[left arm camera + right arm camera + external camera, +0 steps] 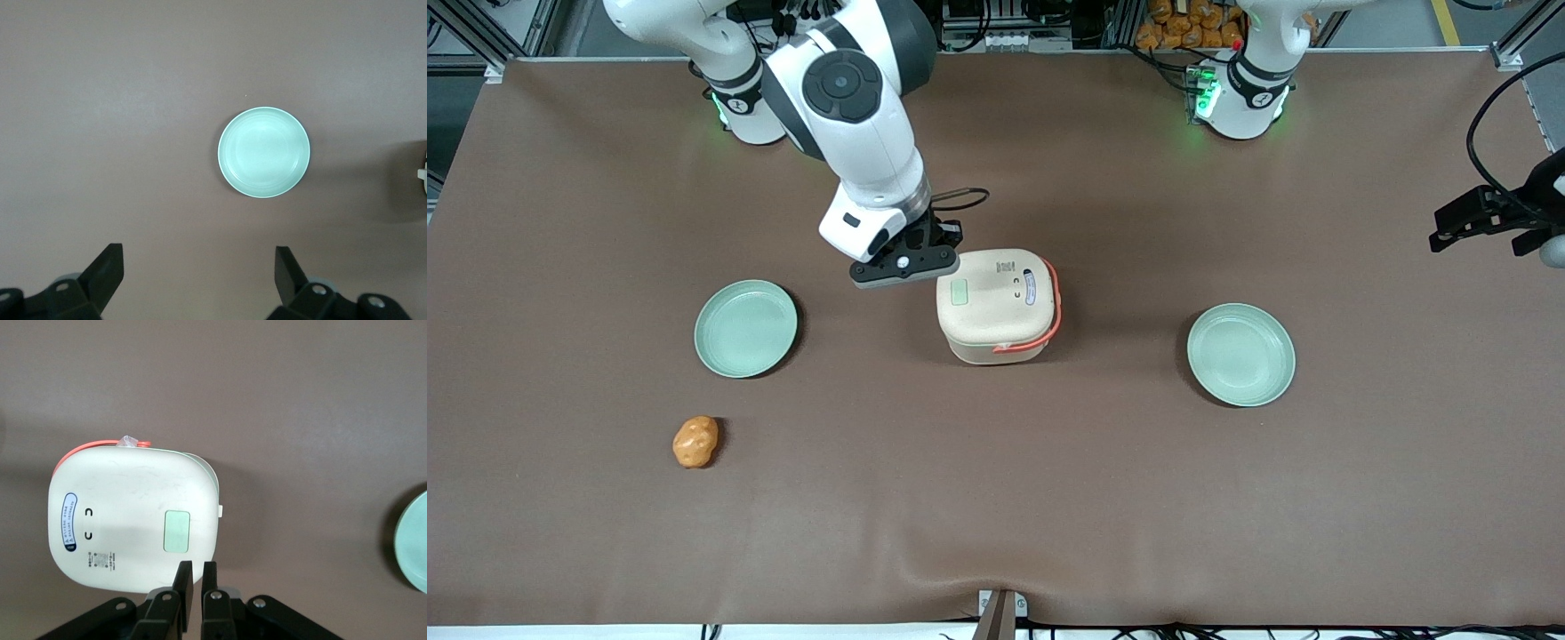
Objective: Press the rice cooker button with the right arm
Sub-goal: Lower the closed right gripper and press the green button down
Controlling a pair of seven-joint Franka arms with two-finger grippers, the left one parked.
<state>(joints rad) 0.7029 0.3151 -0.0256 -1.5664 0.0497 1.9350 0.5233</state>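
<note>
The cream rice cooker [999, 305] with its coral-orange handle [1055, 307] stands mid-table, lid closed. The small pale green button [959, 292] sits on the lid near the edge toward the working arm's end. The right arm's black gripper [907, 265] hovers just beside that edge of the cooker, slightly farther from the front camera than the button. In the right wrist view the cooker [133, 513] and button [177, 531] show in full. The gripper [197, 565] has its fingers nearly together with nothing between them, their tips just off the lid's edge near the button.
A pale green plate [745, 328] lies toward the working arm's end and shows in the right wrist view [415, 543]. A second plate [1240, 354] lies toward the parked arm's end. An orange lump [695, 442] lies nearer the front camera.
</note>
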